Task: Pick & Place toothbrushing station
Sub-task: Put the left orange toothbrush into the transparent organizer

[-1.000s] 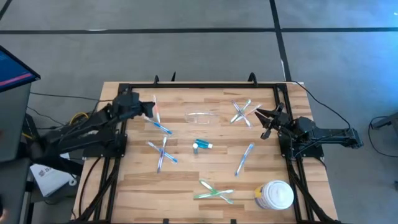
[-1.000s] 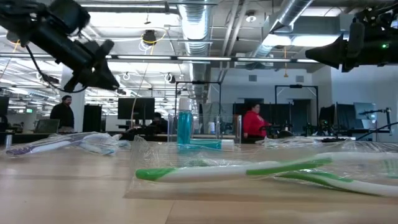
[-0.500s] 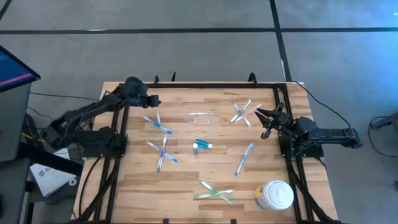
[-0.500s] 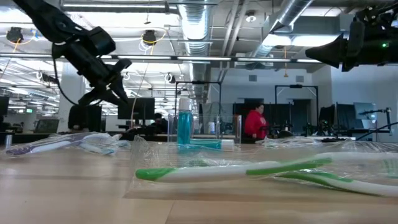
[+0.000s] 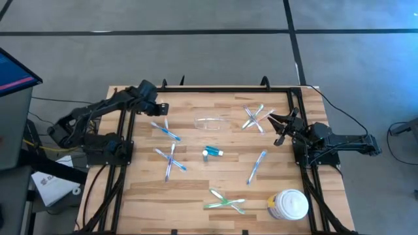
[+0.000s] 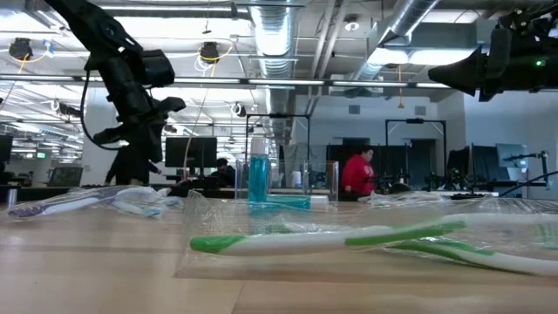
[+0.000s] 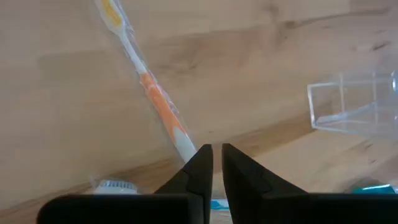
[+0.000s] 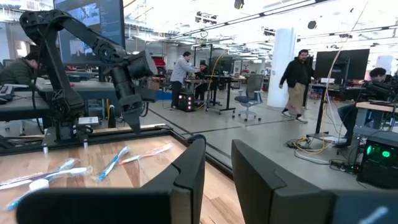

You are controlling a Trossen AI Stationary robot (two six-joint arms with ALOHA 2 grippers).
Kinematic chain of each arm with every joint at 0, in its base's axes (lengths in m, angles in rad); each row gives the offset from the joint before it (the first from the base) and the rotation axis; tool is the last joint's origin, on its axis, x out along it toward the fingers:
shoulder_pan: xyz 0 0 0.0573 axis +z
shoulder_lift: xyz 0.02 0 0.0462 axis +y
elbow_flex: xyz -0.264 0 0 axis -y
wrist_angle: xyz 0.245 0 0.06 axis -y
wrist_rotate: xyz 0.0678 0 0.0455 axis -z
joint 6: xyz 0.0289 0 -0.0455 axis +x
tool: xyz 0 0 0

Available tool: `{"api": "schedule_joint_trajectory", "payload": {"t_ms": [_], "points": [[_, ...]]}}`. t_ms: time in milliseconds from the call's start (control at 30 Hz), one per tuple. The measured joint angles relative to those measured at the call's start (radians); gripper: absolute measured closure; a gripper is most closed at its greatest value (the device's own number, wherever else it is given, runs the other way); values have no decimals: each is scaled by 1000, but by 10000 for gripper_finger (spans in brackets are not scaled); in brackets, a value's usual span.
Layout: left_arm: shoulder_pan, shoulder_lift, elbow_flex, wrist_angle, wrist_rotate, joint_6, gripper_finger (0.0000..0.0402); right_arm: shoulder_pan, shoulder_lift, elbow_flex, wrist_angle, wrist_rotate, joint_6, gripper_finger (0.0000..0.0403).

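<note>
A small clear holder (image 5: 211,122) lies on the wooden table at the far middle; it also shows in the left wrist view (image 7: 351,106). A teal tube (image 5: 212,153) lies near the centre. Thin toothbrushes lie scattered: an orange-and-white one (image 7: 149,93), blue ones (image 5: 171,160) (image 5: 258,166), green ones (image 5: 225,201), whitish ones (image 5: 255,117). My left gripper (image 5: 159,106) hovers at the far left over the orange-and-white toothbrush, its fingers (image 7: 217,155) shut and empty. My right gripper (image 5: 277,128) waits open at the right edge, raised.
A white round lidded jar (image 5: 289,204) stands at the near right corner. Black frame rails (image 5: 124,150) run along the table's left, right and far edges. Bare wood lies between the tube and the green toothbrushes. People move in the room beyond.
My left gripper has moved lower and tipped from a slant to point steeply down over the orange-and-white toothbrush, as the arm's elbow swung up. The toothbrushes, holder and tube have stayed in place.
</note>
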Motion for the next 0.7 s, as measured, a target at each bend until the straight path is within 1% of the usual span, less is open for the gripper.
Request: {"api": "schedule_joint_trajectory", "payload": {"t_ms": [100, 200, 500, 700], "points": [[-18, 22, -2, -3, 1, -1, 374, 0, 0, 0, 0, 0, 0, 332], [-34, 46, -2, -4, 1, -1, 365, 0, 0, 0, 0, 0, 0, 332], [-42, 111, -3, -6, 0, -10, 314, 0, 0, 0, 0, 0, -1, 332], [-42, 148, -3, -6, -2, -13, 296, 0, 0, 0, 0, 0, -1, 332]]}}
